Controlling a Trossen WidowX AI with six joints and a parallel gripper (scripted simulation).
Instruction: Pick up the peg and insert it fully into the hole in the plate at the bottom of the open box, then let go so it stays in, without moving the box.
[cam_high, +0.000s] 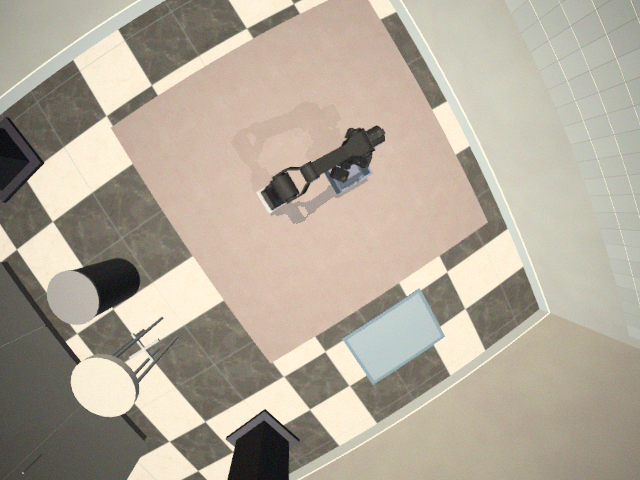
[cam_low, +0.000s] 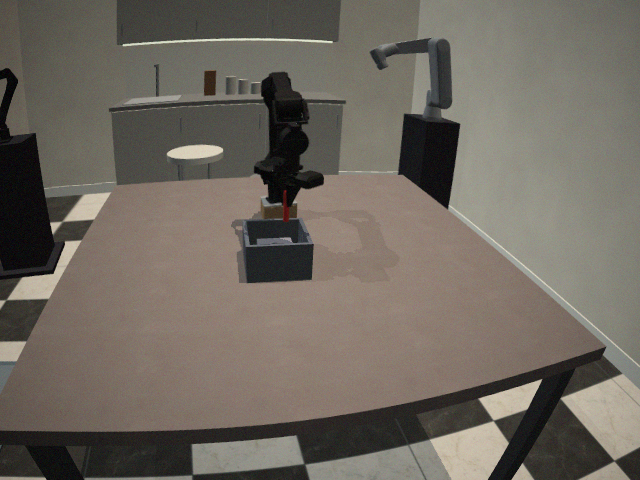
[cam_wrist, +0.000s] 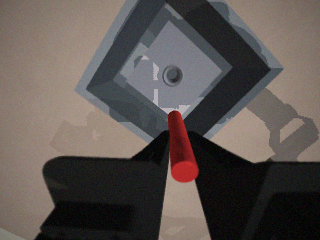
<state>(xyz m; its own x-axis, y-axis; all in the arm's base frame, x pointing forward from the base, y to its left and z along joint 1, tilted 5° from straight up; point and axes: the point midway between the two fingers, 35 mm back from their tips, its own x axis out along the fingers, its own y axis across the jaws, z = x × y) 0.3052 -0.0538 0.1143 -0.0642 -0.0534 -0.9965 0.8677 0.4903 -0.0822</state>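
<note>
My gripper (cam_wrist: 178, 136) is shut on a red peg (cam_wrist: 180, 146) and holds it upright above the open grey-blue box (cam_wrist: 177, 67). In the wrist view the peg's lower end points at the near inner part of the box, short of the round hole (cam_wrist: 172, 75) in the plate on the box floor. In the exterior view the peg (cam_low: 285, 205) hangs from the gripper (cam_low: 285, 192) just over the far rim of the box (cam_low: 277, 249). From overhead the arm covers most of the box (cam_high: 350, 179).
The arm's base (cam_high: 279, 192) stands on the table next to the box. A tan block (cam_low: 279, 209) sits behind the box under the arm. A stool (cam_low: 195, 153), black pedestals and another arm (cam_low: 418, 56) stand off the table.
</note>
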